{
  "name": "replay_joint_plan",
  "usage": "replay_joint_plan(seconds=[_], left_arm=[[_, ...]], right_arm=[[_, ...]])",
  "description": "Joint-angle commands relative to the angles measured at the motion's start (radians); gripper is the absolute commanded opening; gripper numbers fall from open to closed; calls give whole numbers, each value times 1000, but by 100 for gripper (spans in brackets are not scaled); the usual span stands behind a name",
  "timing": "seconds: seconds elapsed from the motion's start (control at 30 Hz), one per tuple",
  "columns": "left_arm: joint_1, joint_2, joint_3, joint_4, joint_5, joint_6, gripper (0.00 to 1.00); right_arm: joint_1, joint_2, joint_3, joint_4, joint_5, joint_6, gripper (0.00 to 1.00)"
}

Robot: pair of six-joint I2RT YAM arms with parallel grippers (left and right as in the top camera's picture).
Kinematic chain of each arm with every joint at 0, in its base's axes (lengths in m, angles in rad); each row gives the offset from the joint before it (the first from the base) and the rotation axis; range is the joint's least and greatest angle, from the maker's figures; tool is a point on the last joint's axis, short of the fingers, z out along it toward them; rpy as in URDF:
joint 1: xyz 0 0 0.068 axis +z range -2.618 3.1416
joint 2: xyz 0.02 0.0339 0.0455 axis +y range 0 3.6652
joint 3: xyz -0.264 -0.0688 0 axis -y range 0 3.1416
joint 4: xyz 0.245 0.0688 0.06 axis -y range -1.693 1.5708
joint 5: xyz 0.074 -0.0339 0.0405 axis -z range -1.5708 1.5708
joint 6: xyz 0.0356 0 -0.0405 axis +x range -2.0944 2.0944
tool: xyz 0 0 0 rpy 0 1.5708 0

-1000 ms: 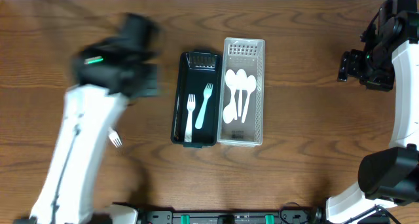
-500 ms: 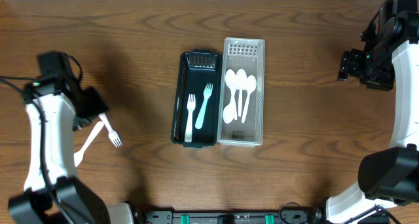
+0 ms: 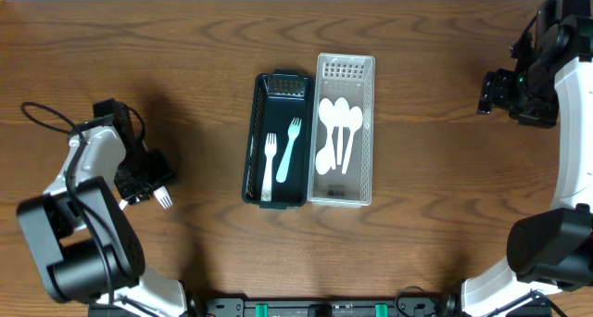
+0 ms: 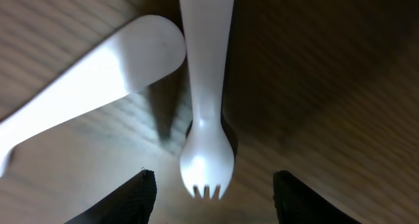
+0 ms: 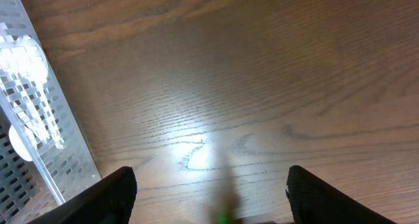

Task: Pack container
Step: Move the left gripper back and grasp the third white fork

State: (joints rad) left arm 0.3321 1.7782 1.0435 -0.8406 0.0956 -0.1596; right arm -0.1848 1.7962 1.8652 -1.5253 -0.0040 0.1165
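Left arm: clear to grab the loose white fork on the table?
Likely yes: the left gripper hangs right over the white fork, a finger either side, jaws open. Only a second white handle lies close beside it.

white fork [image 4: 204, 119] between open left claw [image 4: 215, 199] fingers [image 4: 131, 201], second handle [image 4: 91, 86] just beside
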Motion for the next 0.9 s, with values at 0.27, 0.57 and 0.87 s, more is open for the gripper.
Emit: replay_joint_plan(seconds=[0.27, 0.57, 0.87], left_arm=[[2, 97, -1, 25, 6, 10, 53], [2, 98, -1, 24, 21, 9, 30], [2, 97, 4, 21, 21, 9, 13]], right_arm=[[1, 3, 3, 0, 5, -21, 76], [1, 3, 3, 3, 8, -22, 77], [1, 3, 3, 5, 8, -25, 77]])
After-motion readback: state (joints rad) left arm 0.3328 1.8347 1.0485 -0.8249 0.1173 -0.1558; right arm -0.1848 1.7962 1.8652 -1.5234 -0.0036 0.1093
